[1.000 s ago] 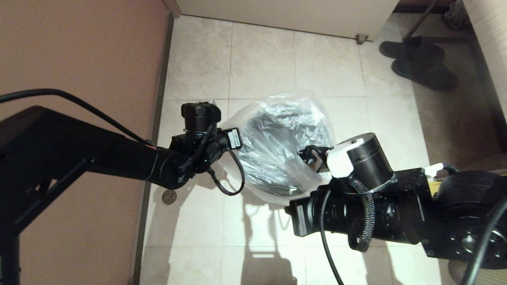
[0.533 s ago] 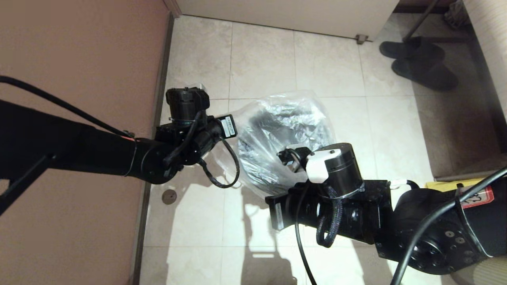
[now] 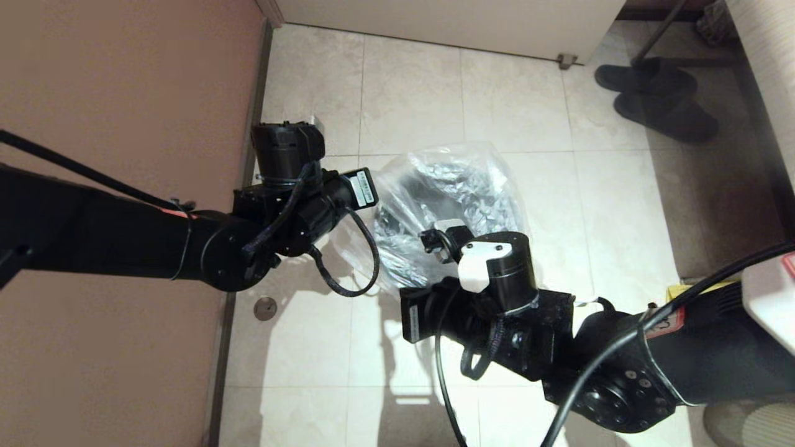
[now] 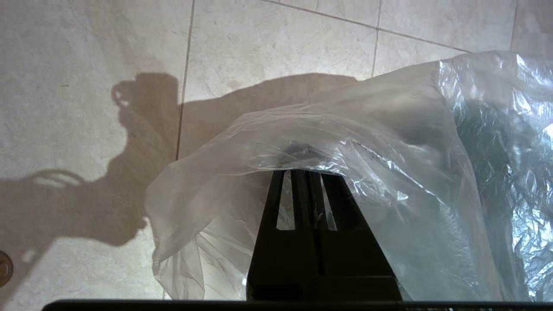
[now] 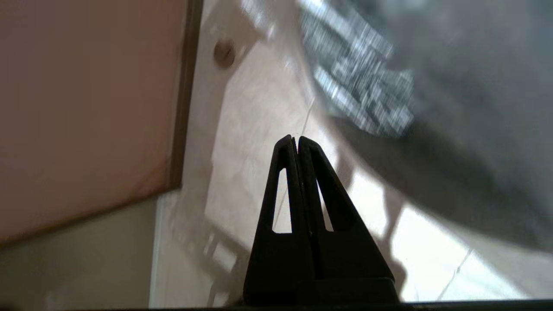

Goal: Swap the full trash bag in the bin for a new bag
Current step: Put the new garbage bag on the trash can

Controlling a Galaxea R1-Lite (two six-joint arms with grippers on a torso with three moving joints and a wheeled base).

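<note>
Head view showed the new bag [image 3: 444, 205] draped over the bin [image 3: 413, 248] on the floor tiles [image 3: 410, 93], between my two arms. My left gripper [image 4: 300, 172] sat at the bag's left edge, fingers pressed together on a fold of film. My right gripper [image 5: 294, 140], fingers closed, was at the near right side; whether it pinched film I could not tell. I could not make out anything inside the bin.

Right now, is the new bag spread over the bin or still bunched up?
Spread: the new bag is draped open over the bin, and the left tool is shut on its edge.
</note>
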